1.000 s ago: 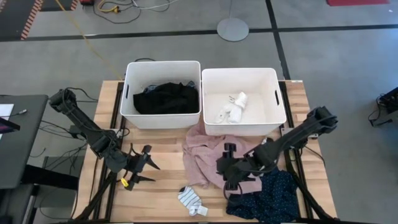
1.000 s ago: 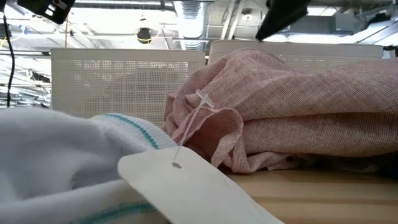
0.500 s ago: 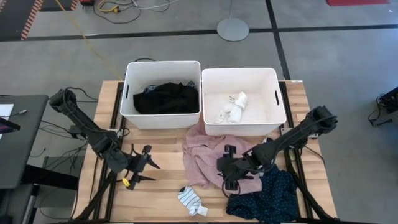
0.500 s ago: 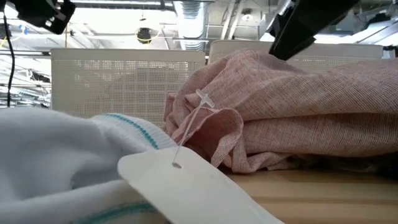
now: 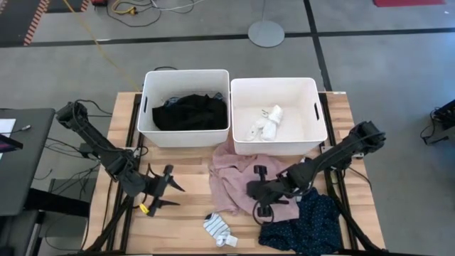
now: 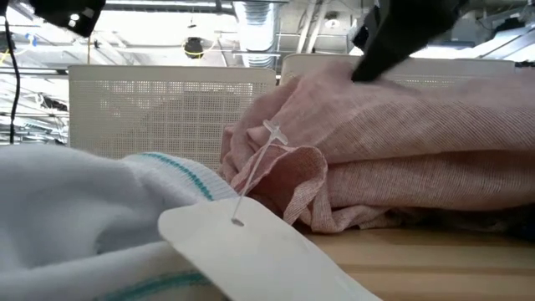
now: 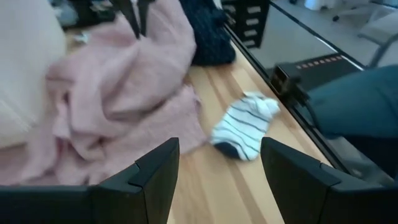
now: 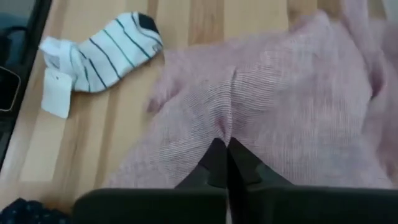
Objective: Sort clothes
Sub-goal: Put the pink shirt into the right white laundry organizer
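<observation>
A pink top (image 5: 231, 178) lies crumpled on the wooden table in front of the two white bins; it also shows in the low view (image 6: 401, 142). My right gripper (image 5: 253, 190) is down on it, shut on a fold (image 8: 225, 149). My left gripper (image 5: 165, 188) hangs open and empty over the table's left part, its fingers (image 7: 155, 174) wide apart. A striped sock (image 5: 219, 229) with a paper tag lies near the front edge. A navy dotted piece (image 5: 306, 224) lies at the front right. A black top (image 5: 188, 112) is in the left bin, and white socks (image 5: 266, 122) are in the right bin. My right gripper pinches a raised ridge of the pink top (image 8: 231, 118) between its two fingertips, near the garment's middle. The fingers come slanting down from the table's right side. The top lies slack on the table; one layer or several, I cannot tell.
The left bin (image 5: 146, 99) and the right bin (image 5: 318, 107) stand side by side at the table's far edge. The sock's tag (image 6: 251, 251) lies right in front of the low camera. Bare wood shows between my left gripper and the pink top.
My right gripper has come down onto the pink top. The cloth beneath it has bunched up slightly against the fingers.
</observation>
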